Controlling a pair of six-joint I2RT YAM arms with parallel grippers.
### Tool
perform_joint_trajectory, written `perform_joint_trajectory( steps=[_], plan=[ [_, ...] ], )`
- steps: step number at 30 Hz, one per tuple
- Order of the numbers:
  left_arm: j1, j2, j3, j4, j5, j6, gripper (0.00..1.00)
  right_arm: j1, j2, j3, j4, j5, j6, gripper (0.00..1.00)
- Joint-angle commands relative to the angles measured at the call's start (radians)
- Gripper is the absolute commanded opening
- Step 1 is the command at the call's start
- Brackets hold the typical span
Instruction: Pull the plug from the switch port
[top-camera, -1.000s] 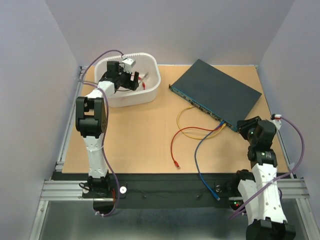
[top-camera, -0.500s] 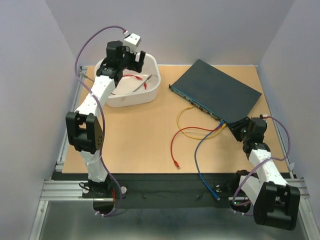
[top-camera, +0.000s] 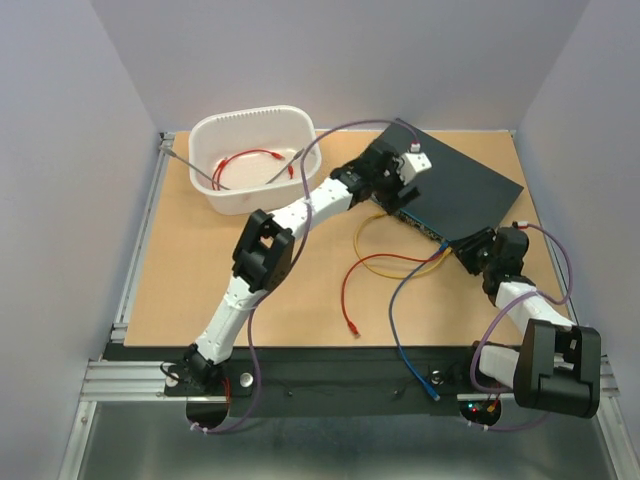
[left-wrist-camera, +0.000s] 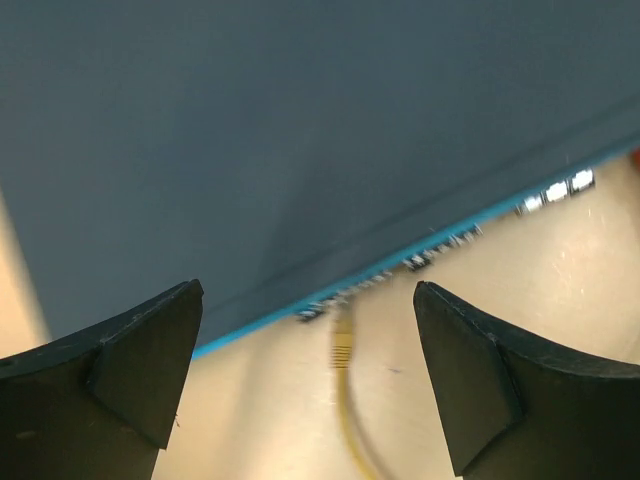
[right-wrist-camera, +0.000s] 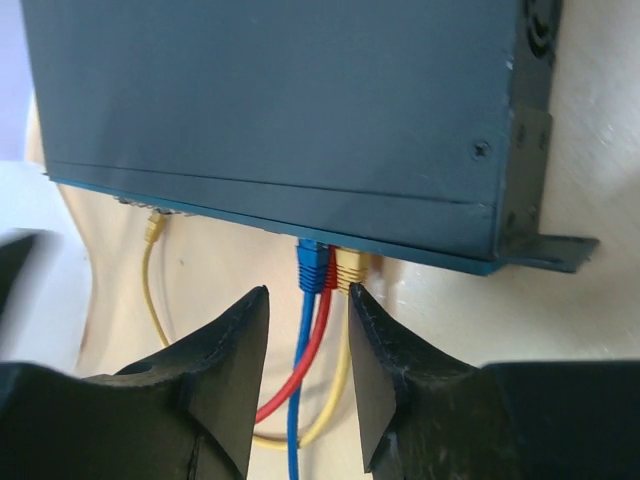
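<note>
The switch (top-camera: 445, 180) is a flat dark blue-grey box lying at an angle at the back right. Blue (right-wrist-camera: 312, 265), red and yellow (right-wrist-camera: 351, 266) plugs sit side by side in its port edge near the right corner. My right gripper (right-wrist-camera: 307, 292) is open just below them, with the blue and red cables running between its fingers and the right fingertip (right-wrist-camera: 357, 300) at the yellow plug. It shows in the top view (top-camera: 478, 250) too. My left gripper (left-wrist-camera: 308, 290) is wide open and empty over the switch's left port edge (top-camera: 405, 178), above another yellow plug (left-wrist-camera: 342, 345).
A white tub (top-camera: 303, 184) at the back left holds a red cable (top-camera: 245, 157) and a grey one. A loose red cable end (top-camera: 352, 325) lies near the table's front edge. The blue cable (top-camera: 398, 335) runs off the front edge. Walls enclose the table on three sides.
My left arm swung right from above the white tub to over the switch's left port edge. My right arm dropped lower; its gripper stays at the switch's near corner.
</note>
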Motion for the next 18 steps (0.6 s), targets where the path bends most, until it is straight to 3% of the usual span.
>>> perform_joint_trajectory(
  steps=[1, 10, 15, 18],
  plan=[
    [-0.016, 0.002, 0.109, 0.001, -0.008, 0.039, 0.99, -0.007, 0.002, 0.028, 0.091, -0.022, 0.002, 0.42],
    [-0.054, 0.134, 0.199, 0.118, -0.032, 0.009, 0.98, -0.005, 0.061, 0.013, 0.190, -0.075, 0.037, 0.40],
    [-0.054, 0.118, 0.207, 0.059, -0.008, 0.005, 0.95, -0.005, 0.061, 0.016, 0.158, -0.042, 0.022, 0.40],
    [-0.054, 0.096, 0.207, 0.033, 0.021, -0.001, 0.96, -0.005, -0.034, -0.038, 0.111, 0.032, 0.021, 0.39]
  ],
)
